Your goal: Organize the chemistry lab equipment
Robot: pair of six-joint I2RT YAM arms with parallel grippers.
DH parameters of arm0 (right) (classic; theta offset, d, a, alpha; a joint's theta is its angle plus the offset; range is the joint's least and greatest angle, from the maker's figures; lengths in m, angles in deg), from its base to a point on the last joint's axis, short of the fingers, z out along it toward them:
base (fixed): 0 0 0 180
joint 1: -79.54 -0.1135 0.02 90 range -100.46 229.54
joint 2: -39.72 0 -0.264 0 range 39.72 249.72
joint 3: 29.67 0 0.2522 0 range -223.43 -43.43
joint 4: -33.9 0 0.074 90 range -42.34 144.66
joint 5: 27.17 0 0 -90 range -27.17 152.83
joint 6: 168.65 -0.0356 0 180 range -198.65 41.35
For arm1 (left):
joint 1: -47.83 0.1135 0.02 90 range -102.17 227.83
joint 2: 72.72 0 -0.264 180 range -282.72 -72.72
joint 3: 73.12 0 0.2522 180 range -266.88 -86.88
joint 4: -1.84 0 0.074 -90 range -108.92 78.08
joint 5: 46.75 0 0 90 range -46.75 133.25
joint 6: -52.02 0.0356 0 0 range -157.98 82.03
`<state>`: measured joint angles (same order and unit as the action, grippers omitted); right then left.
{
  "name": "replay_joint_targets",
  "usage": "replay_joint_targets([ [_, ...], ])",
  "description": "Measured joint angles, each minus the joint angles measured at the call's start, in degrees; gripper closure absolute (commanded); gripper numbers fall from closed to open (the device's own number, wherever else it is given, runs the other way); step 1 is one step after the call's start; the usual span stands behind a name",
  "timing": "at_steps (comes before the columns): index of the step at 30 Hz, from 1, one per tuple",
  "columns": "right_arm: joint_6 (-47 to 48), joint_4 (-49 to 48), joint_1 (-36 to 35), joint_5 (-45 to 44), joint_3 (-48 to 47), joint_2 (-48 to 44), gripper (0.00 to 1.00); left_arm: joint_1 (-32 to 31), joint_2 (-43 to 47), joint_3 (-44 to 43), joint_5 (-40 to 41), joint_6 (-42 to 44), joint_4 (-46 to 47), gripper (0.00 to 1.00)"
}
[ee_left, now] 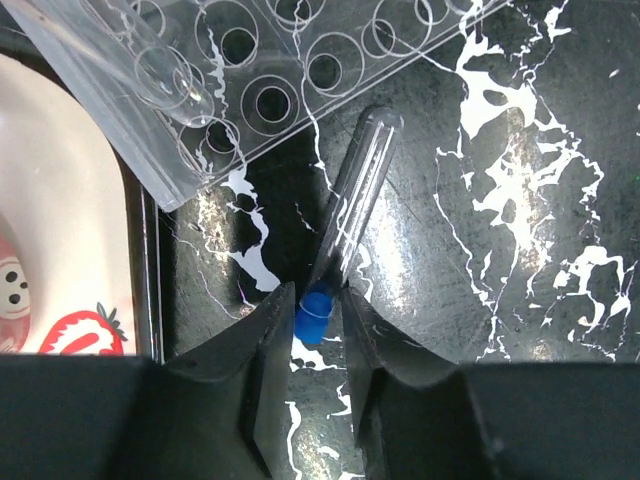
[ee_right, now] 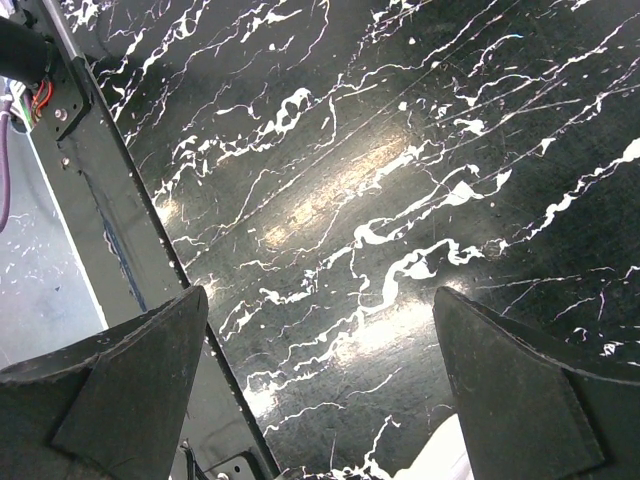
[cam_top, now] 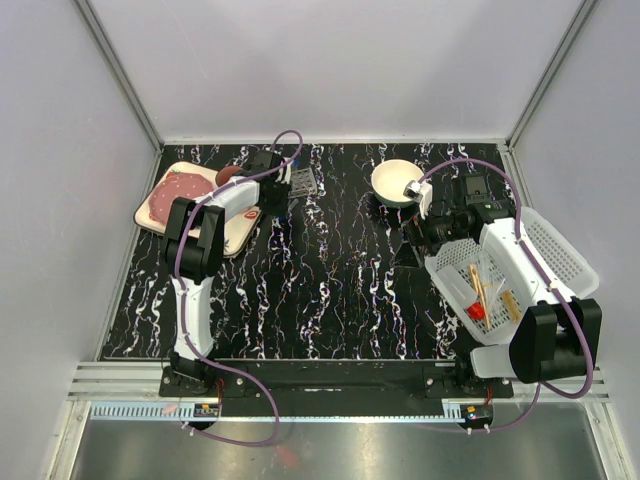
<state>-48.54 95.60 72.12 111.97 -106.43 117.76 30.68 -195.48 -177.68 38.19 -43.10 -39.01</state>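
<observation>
A thin clear tube (ee_left: 356, 185) with a blue cap (ee_left: 314, 316) lies slanted over the black marbled table, its far end just short of a clear rack with round holes (ee_left: 290, 70). My left gripper (ee_left: 316, 300) is closing on the tube's blue cap; in the top view it (cam_top: 278, 190) is at the back left, beside the rack (cam_top: 304, 182). My right gripper (ee_right: 320, 300) is open and empty above bare table; in the top view it (cam_top: 420, 232) hangs next to a white basket (cam_top: 560, 255) that holds tan wooden sticks (cam_top: 480, 288) and a small red-tipped piece (cam_top: 476, 311).
A dotted plate (cam_top: 160, 215) with a pink mug (cam_top: 183, 188) stands at the back left; its strawberry-printed rim (ee_left: 60, 230) lies close to my left fingers. A cream bowl (cam_top: 396, 182) stands at the back, right of centre. Grey walls enclose the table.
</observation>
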Motion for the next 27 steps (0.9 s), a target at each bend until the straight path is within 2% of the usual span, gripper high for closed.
replay_joint_targets([
  [2, 0.0, 0.13, 0.0, 0.35, 0.0, 0.0, 0.0, 0.0, 0.0, 0.28, 0.0, -0.46, 0.22, 0.79],
  [5, 0.11, 0.7, 0.0, 1.42, 0.0, -0.11, 0.0, 0.0, 0.28, 0.83, -0.39, -1.07, 0.94, 0.83],
  [12, 4.22, 3.37, 0.04, 4.28, 0.2, -2.93, 0.0, -0.72, 6.16, 10.27, -3.56, -2.84, 5.03, 0.85],
  [21, 26.56, 16.52, -0.35, 7.56, -0.87, -5.2, 0.0, -7.21, 24.22, 32.28, -18.67, -10.23, 10.93, 0.86],
  [27, 37.92, 22.1, -2.91, 7.56, -2.89, -5.31, 0.0, -13.66, 33.83, 41.7, -30.8, -19.12, 18.69, 0.85],
])
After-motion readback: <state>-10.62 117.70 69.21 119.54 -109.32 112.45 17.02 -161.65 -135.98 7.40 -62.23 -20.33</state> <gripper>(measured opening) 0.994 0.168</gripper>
